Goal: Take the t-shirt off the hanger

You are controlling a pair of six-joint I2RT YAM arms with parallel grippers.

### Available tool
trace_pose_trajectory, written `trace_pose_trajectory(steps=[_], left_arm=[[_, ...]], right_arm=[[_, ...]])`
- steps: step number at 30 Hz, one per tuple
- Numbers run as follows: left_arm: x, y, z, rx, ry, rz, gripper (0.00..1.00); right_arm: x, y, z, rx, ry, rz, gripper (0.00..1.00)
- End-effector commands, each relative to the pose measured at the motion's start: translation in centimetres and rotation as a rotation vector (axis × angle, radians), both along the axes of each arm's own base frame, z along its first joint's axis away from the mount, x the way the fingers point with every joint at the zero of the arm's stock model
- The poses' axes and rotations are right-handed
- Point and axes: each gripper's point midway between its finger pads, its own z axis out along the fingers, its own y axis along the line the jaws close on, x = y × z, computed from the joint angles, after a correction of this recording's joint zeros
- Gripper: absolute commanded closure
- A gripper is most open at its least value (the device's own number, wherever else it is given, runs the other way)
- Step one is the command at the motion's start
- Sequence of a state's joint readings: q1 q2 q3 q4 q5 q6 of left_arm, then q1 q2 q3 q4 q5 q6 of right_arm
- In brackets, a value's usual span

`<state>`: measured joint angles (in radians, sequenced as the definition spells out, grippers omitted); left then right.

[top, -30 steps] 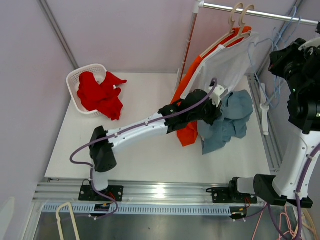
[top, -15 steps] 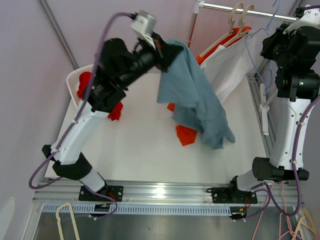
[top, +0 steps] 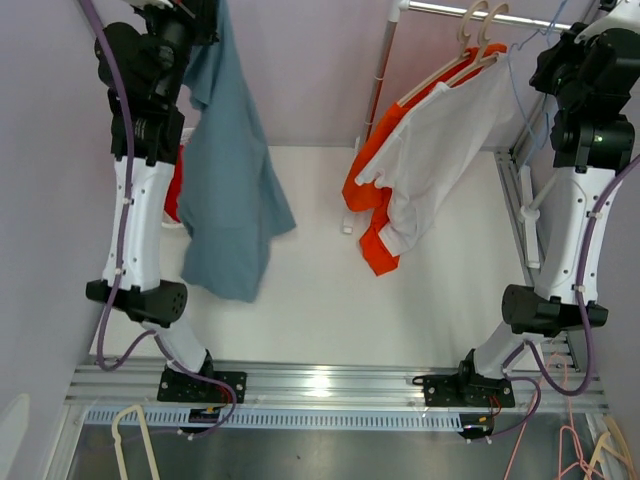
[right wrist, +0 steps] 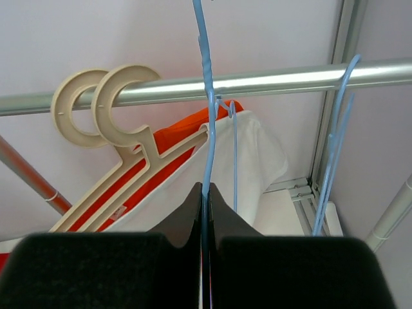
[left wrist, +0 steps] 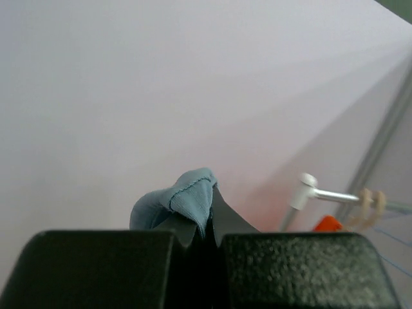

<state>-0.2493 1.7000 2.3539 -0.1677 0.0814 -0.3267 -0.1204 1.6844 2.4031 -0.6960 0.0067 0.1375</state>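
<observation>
My left gripper (top: 205, 12) is raised high at the far left and is shut on a grey-blue t-shirt (top: 228, 170), which hangs free below it. In the left wrist view a fold of the shirt (left wrist: 183, 201) sticks out between the closed fingers of the left gripper (left wrist: 209, 215). My right gripper (right wrist: 205, 190) is up at the rail (right wrist: 277, 80) and is shut on a thin blue wire hanger (right wrist: 207, 96). The hanger carries no garment. In the top view it shows as a thin blue line (top: 515, 85) beside the right gripper (top: 556, 40).
Two beige hangers (right wrist: 122, 96) on the rail (top: 500, 18) carry a white shirt (top: 440, 150) and an orange shirt (top: 375, 205). Another blue wire hanger (right wrist: 338, 129) hangs at the right. Red cloth (top: 175, 195) shows behind the hanging t-shirt. Metal frame rails run along the table's right side (top: 520, 210).
My left arm has lifted the grey-blue t-shirt from the table's right side and swung it up and to the far left. The right arm has shifted near the rail.
</observation>
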Motion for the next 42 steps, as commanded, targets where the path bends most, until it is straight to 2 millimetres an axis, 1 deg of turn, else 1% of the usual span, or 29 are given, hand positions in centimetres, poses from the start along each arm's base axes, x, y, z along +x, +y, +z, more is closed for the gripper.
trace_pose_trajectory(steps=[1, 3, 4, 7, 8, 10, 12, 13, 14, 15, 16, 17, 18, 19, 20, 21, 24, 25, 28, 30, 32, 33, 34, 37, 38, 39, 40, 41, 42], left_arm=[[0.6, 5.3, 5.4, -0.100, -0.216, 0.083, 0.99], [1.6, 8.0, 5.9, -0.126, -0.248, 0.141, 0.99], [2.5, 10.6, 5.8, -0.138, -0.265, 0.189, 0.99], [4.1, 15.3, 5.0, -0.155, -0.266, 0.274, 0.99], [4.4, 16.1, 4.7, -0.149, -0.261, 0.291, 0.99], [5.5, 17.6, 3.2, -0.136, -0.223, 0.339, 0.99], [8.1, 18.9, -0.6, -0.110, -0.139, 0.388, 0.99], [8.3, 19.5, -1.3, -0.113, -0.127, 0.419, 0.99], [7.6, 20.1, -0.9, -0.114, -0.139, 0.448, 0.99], [8.7, 21.0, -3.3, -0.101, -0.080, 0.492, 0.99], [9.0, 21.6, -4.4, -0.104, -0.049, 0.520, 0.99], [8.8, 21.8, -4.8, -0.100, -0.033, 0.540, 0.99], [10.3, 22.2, -8.5, -0.081, 0.060, 0.555, 0.99], [10.5, 22.3, -9.7, -0.080, 0.089, 0.560, 0.99], [11.1, 22.4, -12.1, -0.074, 0.150, 0.560, 0.99], [11.3, 22.4, -13.0, -0.077, 0.174, 0.559, 0.99], [12.7, 22.4, -19.2, -0.070, 0.325, 0.551, 0.99], [13.0, 22.7, -22.0, -0.072, 0.390, 0.564, 0.99], [12.7, 23.8, -26.0, -0.086, 0.497, 0.625, 0.99], [12.2, 24.7, -29.4, -0.096, 0.612, 0.690, 0.99], [11.5, 25.8, -30.9, -0.164, 0.684, 0.768, 0.99], [11.2, 25.8, -33.3, -0.168, 0.773, 0.777, 0.99], [11.2, 25.6, -33.9, -0.189, 0.795, 0.774, 0.99], [10.9, 25.0, -36.6, -0.223, 0.878, 0.756, 0.99], [10.8, 25.0, -37.2, -0.223, 0.890, 0.757, 0.99], [10.9, 24.6, -37.6, -0.217, 0.897, 0.729, 0.99], [10.8, 24.5, -38.0, -0.197, 0.901, 0.724, 0.88], [10.8, 24.6, -38.3, -0.196, 0.909, 0.724, 0.70], [10.8, 24.4, -38.2, -0.196, 0.913, 0.710, 0.33]], right_arm=[[1.8, -0.8, 2.3, -0.012, -0.102, -0.016, 1.00], [2.7, -1.0, 1.9, -0.015, -0.102, -0.017, 1.00], [3.2, -1.1, 1.6, -0.016, -0.099, -0.017, 1.00], [4.8, -1.4, 0.3, -0.016, -0.080, -0.021, 1.00], [5.5, -1.6, -0.4, -0.012, -0.065, -0.023, 1.00], [6.2, -1.9, -1.3, -0.011, -0.047, -0.030, 1.00], [7.0, -2.0, -2.4, -0.010, -0.028, -0.031, 1.00], [7.2, -2.0, -2.7, -0.010, -0.024, -0.030, 1.00], [7.4, -2.2, -3.1, -0.011, -0.017, -0.033, 1.00], [7.7, -2.1, -3.9, -0.011, 0.001, -0.031, 1.00], [7.8, -2.3, -4.4, -0.011, 0.014, -0.034, 1.00], [7.8, -2.4, -4.7, -0.011, 0.020, -0.039, 1.00], [7.9, -2.6, -5.6, -0.006, 0.041, -0.042, 1.00], [7.9, -2.6, -6.1, -0.002, 0.051, -0.042, 1.00], [7.9, -2.8, -6.4, 0.000, 0.055, -0.043, 1.00], [7.8, -2.8, -7.2, 0.007, 0.070, -0.043, 1.00], [7.5, -2.6, -8.5, 0.013, 0.092, -0.036, 1.00], [7.3, -2.6, -8.8, 0.015, 0.098, -0.036, 1.00], [6.5, -2.7, -9.6, 0.015, 0.124, -0.046, 1.00], [5.8, -2.8, -9.5, 0.012, 0.125, -0.058, 1.00], [5.6, -2.9, -10.5, 0.017, 0.146, -0.066, 1.00], [5.4, -3.0, -10.4, 0.018, 0.140, -0.068, 0.98], [5.1, -3.0, -10.5, 0.020, 0.142, -0.071, 0.96], [4.5, -3.1, -9.9, 0.023, 0.137, -0.077, 0.82], [4.2, -3.1, -9.4, 0.022, 0.128, -0.077, 0.71], [4.0, -3.0, -9.4, 0.022, 0.134, -0.076, 0.68], [3.5, -3.1, -8.8, 0.023, 0.126, -0.079, 0.65], [3.1, -2.9, -8.1, 0.024, 0.126, -0.079, 0.63], [2.6, -3.0, -7.5, 0.025, 0.120, -0.085, 0.60]])
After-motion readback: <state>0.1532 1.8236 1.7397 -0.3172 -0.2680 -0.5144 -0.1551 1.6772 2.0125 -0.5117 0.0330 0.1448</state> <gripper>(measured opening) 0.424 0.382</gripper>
